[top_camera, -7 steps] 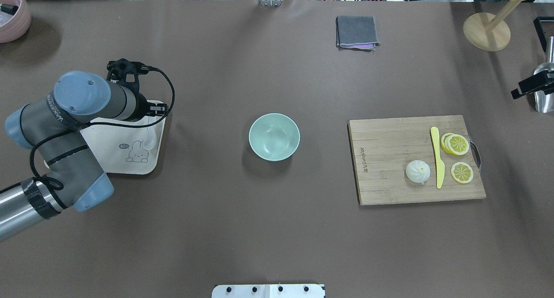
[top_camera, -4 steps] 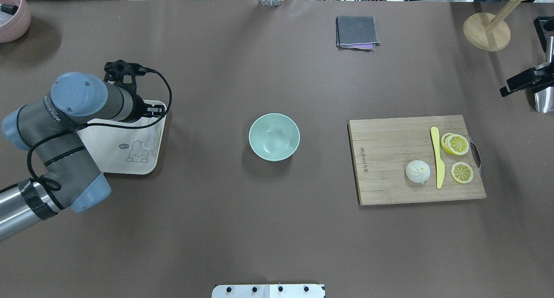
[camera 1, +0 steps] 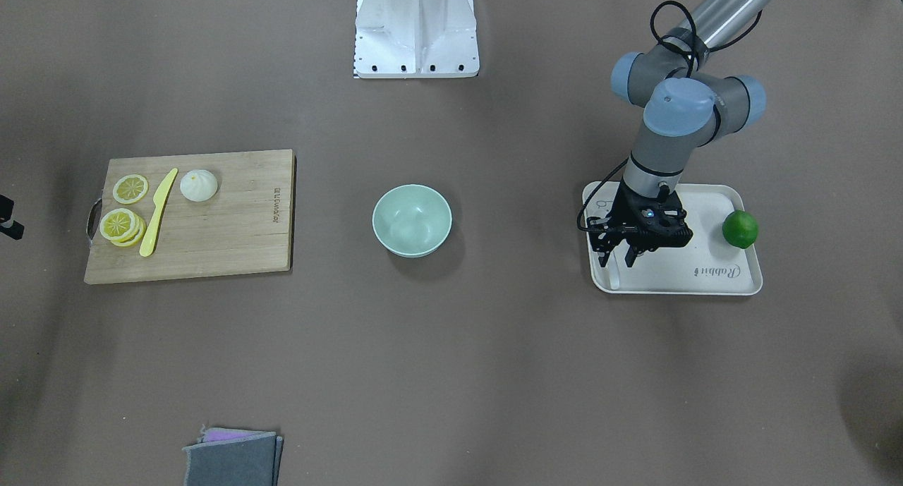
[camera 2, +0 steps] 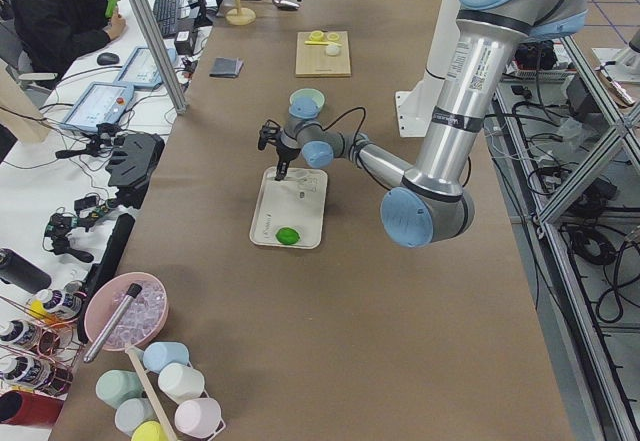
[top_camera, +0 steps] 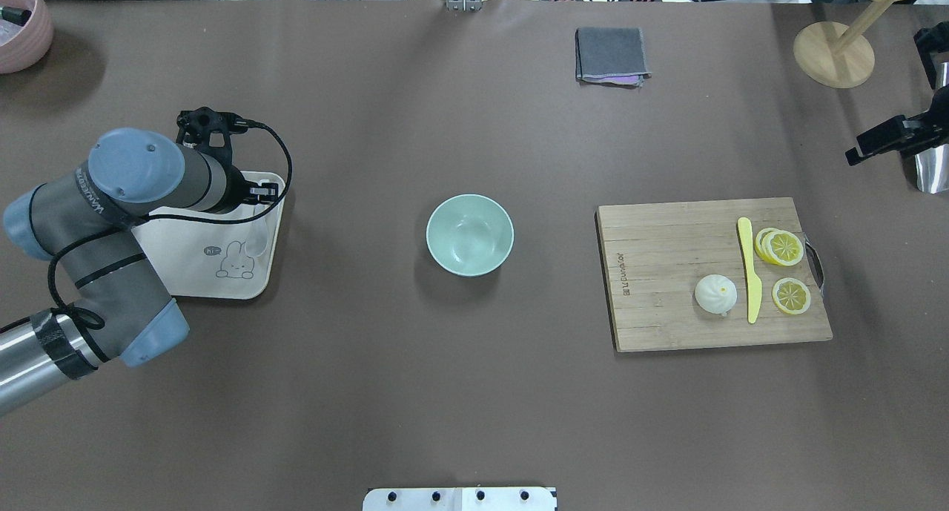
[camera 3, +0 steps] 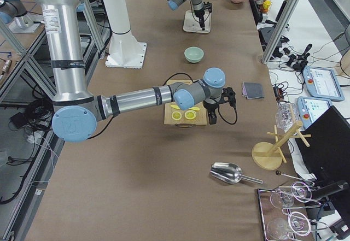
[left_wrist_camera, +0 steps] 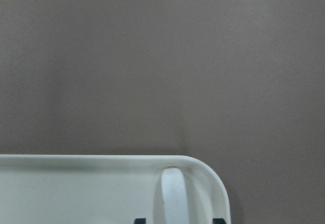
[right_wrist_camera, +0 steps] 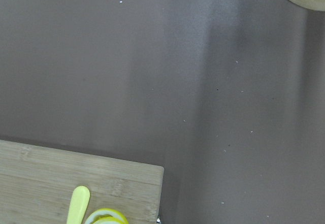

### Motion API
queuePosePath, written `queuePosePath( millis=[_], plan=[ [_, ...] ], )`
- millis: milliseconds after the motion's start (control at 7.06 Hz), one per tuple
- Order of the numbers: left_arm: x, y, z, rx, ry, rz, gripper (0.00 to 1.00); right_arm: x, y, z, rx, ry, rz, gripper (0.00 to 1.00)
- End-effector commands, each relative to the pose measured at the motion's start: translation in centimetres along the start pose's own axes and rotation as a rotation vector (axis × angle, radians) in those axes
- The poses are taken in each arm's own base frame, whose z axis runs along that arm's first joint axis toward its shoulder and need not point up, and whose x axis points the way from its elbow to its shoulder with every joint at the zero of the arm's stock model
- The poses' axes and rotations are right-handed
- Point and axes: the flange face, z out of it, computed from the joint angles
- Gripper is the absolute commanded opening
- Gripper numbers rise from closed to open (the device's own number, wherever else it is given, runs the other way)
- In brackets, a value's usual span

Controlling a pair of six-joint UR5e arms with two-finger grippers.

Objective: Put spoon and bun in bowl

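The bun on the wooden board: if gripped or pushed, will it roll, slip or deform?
The bun looks round and domed, so a side push would probably roll or slide it on the flat cutting board. Its pleated, dough-like top suggests softness; a firm squeeze might dent it. Being small, it is likely light.

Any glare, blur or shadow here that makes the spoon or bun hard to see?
Overhead: bun sharp; spoon nearly washes out, white on the white tray. Left wrist: spoon handle clear, evenly lit. Right wrist: soft shadow bands on the table, bun out of frame.
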Motion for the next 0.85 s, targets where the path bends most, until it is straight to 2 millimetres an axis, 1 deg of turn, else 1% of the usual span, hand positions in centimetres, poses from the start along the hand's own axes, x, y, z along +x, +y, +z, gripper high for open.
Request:
queuePosePath(
  millis=[0, 142, 283, 425, 567, 709],
  plan=[
    [0.1, 0.4, 0.3, -0.007, -0.003, -0.002, 0.52, -0.5, 0.1, 0.0, 0.000, -0.005, -0.009, 1.00],
    [0.0, 0.5, 0.5, -0.010, -0.007, -0.002, 0.52, -0.8, 0.1, -0.1, 0.002, -0.006, -0.012, 1.00],
    [0.0, 0.5, 0.6, -0.010, -0.009, -0.002, 0.50, -0.9, 0.1, -0.1, -0.002, -0.014, -0.014, 1.00],
    [0.0, 0.5, 0.6, -0.010, -0.010, -0.001, 0.27, -1.2, 0.2, 0.0, -0.004, -0.017, -0.019, 1.00],
    [0.2, 0.4, 0.4, -0.012, -0.011, -0.001, 0.00, -1.7, 0.2, -0.1, -0.002, -0.020, -0.027, 1.00],
    [0.0, 0.5, 0.5, -0.019, -0.013, 0.001, 0.00, -2.1, 0.2, -0.1, -0.003, -0.023, -0.035, 1.00]
  ],
)
